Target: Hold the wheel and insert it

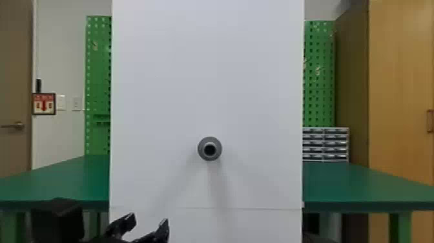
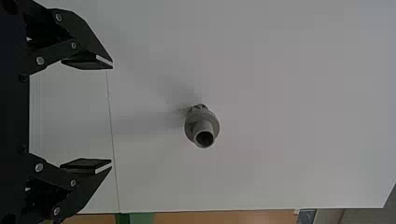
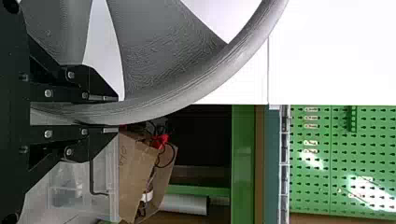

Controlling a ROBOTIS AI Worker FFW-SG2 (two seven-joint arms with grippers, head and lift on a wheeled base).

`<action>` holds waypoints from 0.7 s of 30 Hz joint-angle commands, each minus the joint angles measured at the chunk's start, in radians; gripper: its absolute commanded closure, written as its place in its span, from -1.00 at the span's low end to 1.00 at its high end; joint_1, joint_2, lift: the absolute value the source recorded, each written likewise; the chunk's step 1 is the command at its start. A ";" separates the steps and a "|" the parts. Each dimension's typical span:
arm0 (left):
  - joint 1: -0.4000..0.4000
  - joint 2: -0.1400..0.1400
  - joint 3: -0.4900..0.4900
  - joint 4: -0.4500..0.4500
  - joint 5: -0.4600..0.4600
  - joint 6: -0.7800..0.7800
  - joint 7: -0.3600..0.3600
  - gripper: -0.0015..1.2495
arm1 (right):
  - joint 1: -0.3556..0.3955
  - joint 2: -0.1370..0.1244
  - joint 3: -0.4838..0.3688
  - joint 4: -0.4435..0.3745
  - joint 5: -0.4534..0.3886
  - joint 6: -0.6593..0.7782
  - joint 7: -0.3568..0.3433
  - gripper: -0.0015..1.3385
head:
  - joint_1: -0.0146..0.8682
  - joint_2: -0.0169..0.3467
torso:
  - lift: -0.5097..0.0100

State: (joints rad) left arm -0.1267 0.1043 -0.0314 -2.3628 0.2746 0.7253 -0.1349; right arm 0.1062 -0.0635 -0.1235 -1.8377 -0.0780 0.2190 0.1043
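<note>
Wheel [image 3: 210,74] in hand, mount still to come: the right gripper [image 3: 116,114] pinches the rim between narrowed jaws, before the white board's [image 1: 206,64] right edge. The grey peg [image 1: 210,140] stands bare between the board's side edges. The left gripper [image 2: 112,115], jaws wide, holds nothing. Aligning and seating appear left.

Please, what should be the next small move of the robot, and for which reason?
Probably the right hand should bring the wheel in front of the grey peg and line up their centres before pushing. The fingers are closed on the wheel's rim, and the peg sticks out from the white panel with nothing on it.
</note>
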 commanded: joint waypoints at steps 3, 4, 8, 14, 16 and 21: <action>0.001 -0.001 0.001 -0.001 0.000 -0.001 0.001 -0.21 | 0.001 0.010 -0.004 0.000 0.000 0.007 0.000 0.78 | -0.97 -0.70 | -0.91; 0.001 -0.001 -0.001 0.000 0.000 -0.001 0.001 -0.21 | 0.001 0.010 -0.005 0.000 0.000 0.008 0.000 0.78 | -0.97 -0.70 | -0.91; 0.001 -0.001 -0.001 -0.001 0.000 -0.001 0.003 -0.21 | -0.002 0.010 -0.013 -0.005 -0.003 0.013 0.000 0.78 | -0.97 -0.70 | -0.91; 0.001 -0.001 -0.001 -0.001 0.000 0.000 0.005 -0.21 | -0.014 0.008 -0.024 -0.071 0.000 0.089 0.000 0.78 | -0.97 -0.70 | -0.91; 0.001 -0.001 -0.002 -0.001 0.000 0.000 0.006 -0.21 | -0.020 0.010 -0.027 -0.095 0.000 0.120 0.000 0.78 | -0.97 -0.70 | -0.91; 0.001 -0.001 -0.004 0.000 0.000 0.000 0.008 -0.21 | -0.034 0.018 -0.033 -0.156 0.010 0.181 0.000 0.78 | -0.97 -0.70 | -0.91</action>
State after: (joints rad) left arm -0.1258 0.1027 -0.0338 -2.3632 0.2745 0.7256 -0.1282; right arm 0.0830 -0.0513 -0.1518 -1.9491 -0.0766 0.3509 0.1043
